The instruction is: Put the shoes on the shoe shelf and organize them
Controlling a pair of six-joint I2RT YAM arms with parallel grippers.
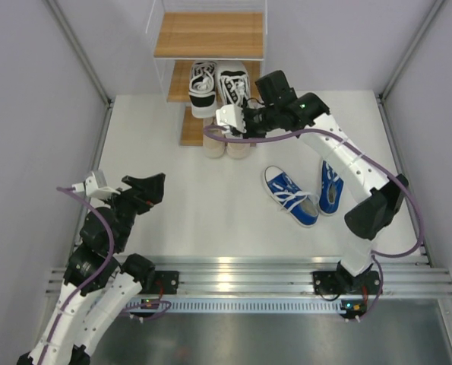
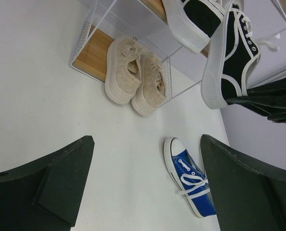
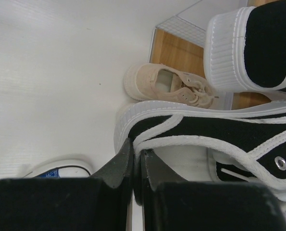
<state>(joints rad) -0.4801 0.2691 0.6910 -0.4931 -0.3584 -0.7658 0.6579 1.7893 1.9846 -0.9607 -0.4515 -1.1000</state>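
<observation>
The shoe shelf (image 1: 208, 34) stands at the table's far middle. One black-and-white sneaker (image 1: 202, 90) lies on its middle board. My right gripper (image 1: 241, 108) is shut on the heel collar of the second black-and-white sneaker (image 1: 232, 82) and holds it beside the first; the pinch shows in the right wrist view (image 3: 137, 159). Two beige sneakers (image 1: 227, 145) sit side by side at the lowest board. Two blue sneakers (image 1: 290, 195) (image 1: 330, 188) lie on the table right of centre. My left gripper (image 1: 140, 190) is open and empty at the near left, with one blue sneaker (image 2: 188, 175) ahead of it.
Grey walls close in both sides. The right arm (image 1: 347, 156) reaches over the blue sneakers. The shelf's white wire frame (image 2: 92, 29) surrounds the boards. A metal rail (image 1: 233, 277) runs along the near edge.
</observation>
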